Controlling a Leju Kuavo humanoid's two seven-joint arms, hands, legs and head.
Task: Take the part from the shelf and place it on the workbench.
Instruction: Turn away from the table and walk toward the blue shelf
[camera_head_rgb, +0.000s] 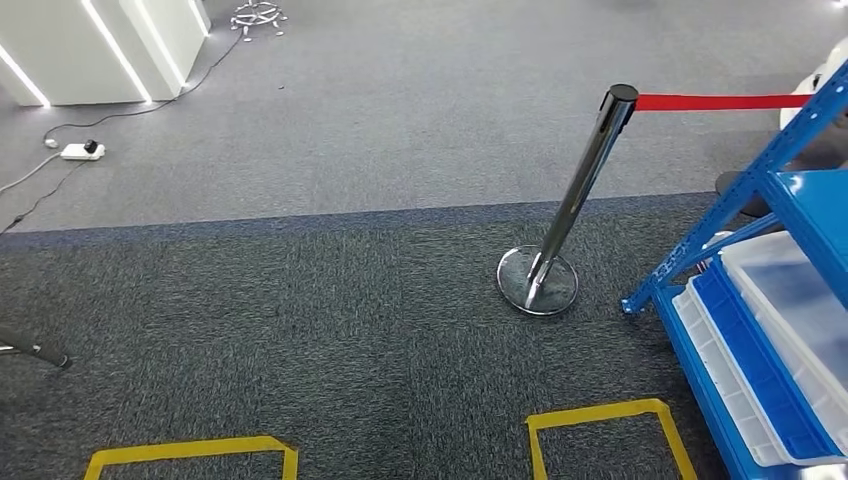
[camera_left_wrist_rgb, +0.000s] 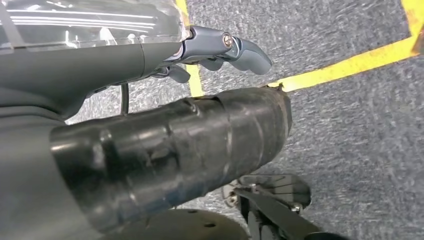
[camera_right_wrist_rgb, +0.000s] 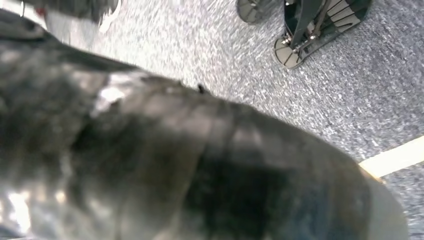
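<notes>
Carpet (camera_head_rgb: 350, 330): grey, with yellow tape squares (camera_head_rgb: 610, 415).
Shelf (camera_head_rgb: 790, 300): blue, at the right, holding clear trays (camera_head_rgb: 790, 290).
Part (camera_left_wrist_rgb: 165, 155): not in the left hand; the black tube across both wrist views is the robot's own body.
Post (camera_head_rgb: 575, 205): chrome, tilted, red belt attached.
Left hand (camera_left_wrist_rgb: 220, 47): fingers curled beside the black tube; empty.
Right hand: hidden behind the black tube; state unclear.

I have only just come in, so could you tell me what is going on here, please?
The robot is holding nothing in its left hand, and the state of its right is unclear: the left wrist view shows the left robot hand beside a black tube of the robot's own body, and another looms blurred in the right wrist view. The head view looks down at grey carpet with yellow tape squares, a chrome stanchion and the blue shelf with bins on the right. No workbench is visible.
</notes>
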